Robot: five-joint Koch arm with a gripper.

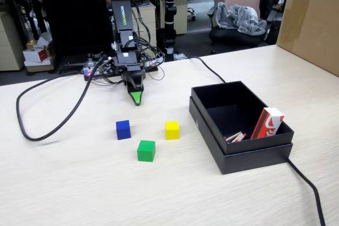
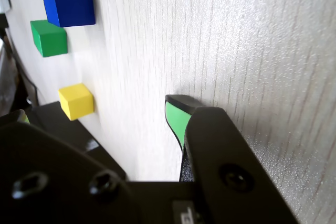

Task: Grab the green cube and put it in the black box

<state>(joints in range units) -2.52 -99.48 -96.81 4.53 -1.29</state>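
Observation:
The green cube (image 1: 146, 151) lies on the pale table, nearest the front, between and in front of the blue cube (image 1: 123, 129) and the yellow cube (image 1: 172, 129). In the wrist view the green cube (image 2: 49, 38) shows far off at the upper left. My gripper (image 1: 136, 98) points down at the table behind the cubes, well short of them. In the wrist view the gripper (image 2: 98, 115) has its green-padded jaws standing apart with only bare table between them. The black box (image 1: 254, 157) stands to the right in the fixed view.
Inside the box lean a red-and-white pack (image 1: 267, 123) and some small sticks (image 1: 234, 137). A thick black cable (image 1: 47, 125) loops across the table's left, and another (image 1: 310, 189) runs off from the box. A brown carton (image 1: 312, 19) stands at the back right.

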